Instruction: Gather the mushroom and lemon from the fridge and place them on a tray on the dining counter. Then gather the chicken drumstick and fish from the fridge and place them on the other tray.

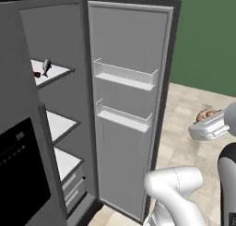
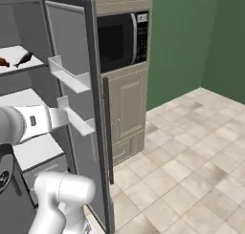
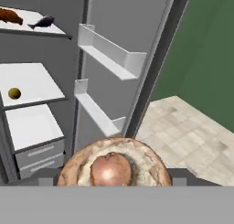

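Hand view puts the mushroom (image 3: 114,166) right at the gripper (image 3: 114,182), its brown cap and pale gills face-on between the two finger tips, which stand wide apart and clasp it on either side. In the left base view the same mushroom (image 1: 205,114) peeks out as a small brown lump past the far end of the white hand at the right edge, out in front of the open fridge door (image 1: 126,105) and over the tiled floor (image 1: 184,128). Farther back, inside the fridge, the lemon (image 3: 14,93) sits on the middle shelf (image 3: 27,83). On the top shelf (image 3: 50,29) the grey fish (image 3: 42,22) lies just right of the brown chicken drumstick (image 3: 10,16). The door carries two clear bins (image 3: 109,51), one above the other. In the right base view a microwave (image 2: 122,39) sits in the cabinet right of the door, against a green wall (image 2: 191,37).
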Motion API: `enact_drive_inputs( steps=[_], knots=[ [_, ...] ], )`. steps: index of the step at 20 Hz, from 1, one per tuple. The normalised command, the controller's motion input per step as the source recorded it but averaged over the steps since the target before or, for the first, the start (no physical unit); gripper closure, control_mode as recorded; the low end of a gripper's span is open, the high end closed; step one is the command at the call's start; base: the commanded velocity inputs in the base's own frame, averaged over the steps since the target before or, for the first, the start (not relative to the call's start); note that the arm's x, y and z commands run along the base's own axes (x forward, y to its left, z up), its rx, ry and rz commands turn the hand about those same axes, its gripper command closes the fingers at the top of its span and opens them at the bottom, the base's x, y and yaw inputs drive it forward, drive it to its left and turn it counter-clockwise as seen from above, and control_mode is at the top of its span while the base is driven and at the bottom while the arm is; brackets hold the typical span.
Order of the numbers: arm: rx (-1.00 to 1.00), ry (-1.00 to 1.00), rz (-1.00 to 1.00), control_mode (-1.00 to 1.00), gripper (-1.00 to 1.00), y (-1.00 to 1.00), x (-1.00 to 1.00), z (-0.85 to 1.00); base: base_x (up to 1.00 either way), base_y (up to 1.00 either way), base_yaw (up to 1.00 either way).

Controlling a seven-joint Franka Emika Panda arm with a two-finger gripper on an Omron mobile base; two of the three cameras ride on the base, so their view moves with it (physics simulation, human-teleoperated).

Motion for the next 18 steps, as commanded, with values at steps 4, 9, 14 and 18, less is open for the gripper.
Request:
enact_drive_inputs(
  steps=[4, 9, 14, 18],
  knots=[
    [0.00, 0.00, 0.00, 1.00, 1.00, 0.00, 0.00, 0.00, -0.07, -0.02, -0.68],
    [0.00, 0.00, 0.00, 1.00, 1.00, 0.00, 0.00, 0.00, -0.01, -0.08, -0.69],
    [0.00, 0.00, 0.00, 1.00, 1.00, 0.00, 0.00, 0.00, 0.00, -0.13, -0.68],
    [0.00, 0.00, 0.00, 1.00, 1.00, 0.00, 0.00, 0.00, 0.00, -0.14, -0.63]
  ],
)
